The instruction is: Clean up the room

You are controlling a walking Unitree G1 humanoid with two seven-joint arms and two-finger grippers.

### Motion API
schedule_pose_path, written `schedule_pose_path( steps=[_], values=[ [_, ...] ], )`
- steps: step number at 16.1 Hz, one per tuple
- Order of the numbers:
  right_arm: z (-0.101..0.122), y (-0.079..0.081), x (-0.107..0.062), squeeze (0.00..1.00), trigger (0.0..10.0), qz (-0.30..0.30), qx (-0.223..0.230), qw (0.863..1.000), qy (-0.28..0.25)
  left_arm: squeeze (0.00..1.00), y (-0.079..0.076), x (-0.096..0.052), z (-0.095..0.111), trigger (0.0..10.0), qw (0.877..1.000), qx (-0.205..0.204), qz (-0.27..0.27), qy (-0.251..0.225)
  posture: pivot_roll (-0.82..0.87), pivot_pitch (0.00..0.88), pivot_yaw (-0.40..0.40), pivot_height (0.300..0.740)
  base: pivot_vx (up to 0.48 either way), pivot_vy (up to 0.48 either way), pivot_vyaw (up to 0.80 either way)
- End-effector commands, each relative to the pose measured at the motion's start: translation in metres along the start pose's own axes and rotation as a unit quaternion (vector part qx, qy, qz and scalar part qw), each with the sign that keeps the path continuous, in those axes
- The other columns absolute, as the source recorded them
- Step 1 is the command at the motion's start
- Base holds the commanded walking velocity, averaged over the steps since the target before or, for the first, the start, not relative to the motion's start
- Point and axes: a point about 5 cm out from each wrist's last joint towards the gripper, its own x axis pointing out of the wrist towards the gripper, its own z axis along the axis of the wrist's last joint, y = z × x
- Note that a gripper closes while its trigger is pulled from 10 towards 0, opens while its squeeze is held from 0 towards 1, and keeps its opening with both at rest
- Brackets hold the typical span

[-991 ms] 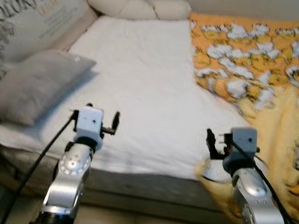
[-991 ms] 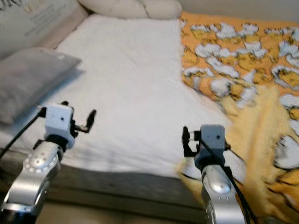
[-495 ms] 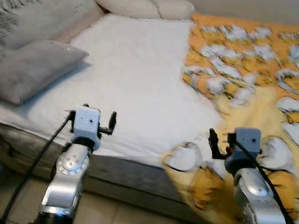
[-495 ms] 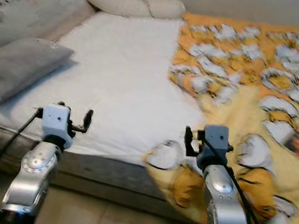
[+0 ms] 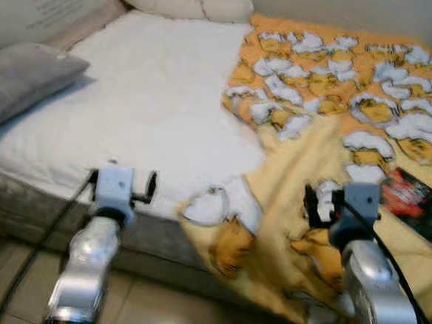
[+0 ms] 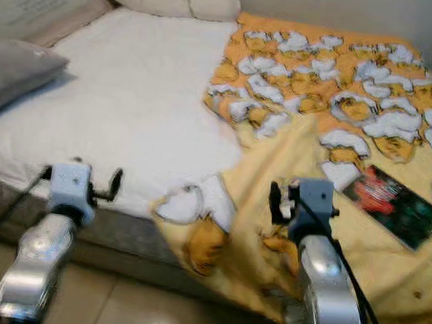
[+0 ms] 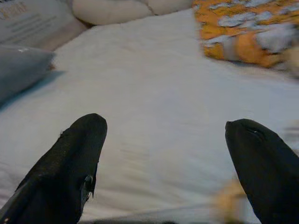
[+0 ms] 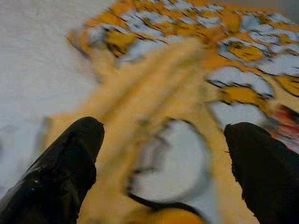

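Stepping sideways along the bed has shifted my whole view: the pillow has slid off to my left, and the blanket now lies right ahead of my right gripper, its rumpled edge spilling over the bed toward the floor. Both of my arms are raised at the bedside, each gripper open and empty; my left gripper faces bare white sheet. A dark red book rests on the blanket beyond my right gripper. Straightening the blanket looks like the job at hand.
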Motion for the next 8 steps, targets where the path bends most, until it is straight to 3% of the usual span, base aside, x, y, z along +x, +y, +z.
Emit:
schedule_pose_path(
  steps=[1,3,8],
  values=[
    [0.0019,0.0019,-0.0005,0.00,10.0,0.008,0.004,1.000,-0.003,1.00,0.0007,0.0009,0.0045,10.0,1.000,0.008,-0.002,-0.007,-0.06,0.000,0.045,0.740,0.000,-0.480,0.00],
    [0.0015,0.0031,-0.0013,0.00,10.0,0.012,-0.005,1.000,-0.003,1.00,-0.0006,0.0013,0.0051,10.0,1.000,0.007,-0.005,-0.008,-0.06,0.000,0.045,0.740,0.000,-0.480,0.24],
    [0.0001,-0.0012,-0.0013,0.00,10.0,0.006,-0.005,1.000,0.003,1.00,-0.0020,0.0032,0.0083,10.0,1.000,0.006,-0.008,-0.011,-0.07,0.000,0.056,0.740,0.000,-0.480,0.80]
  ],
)
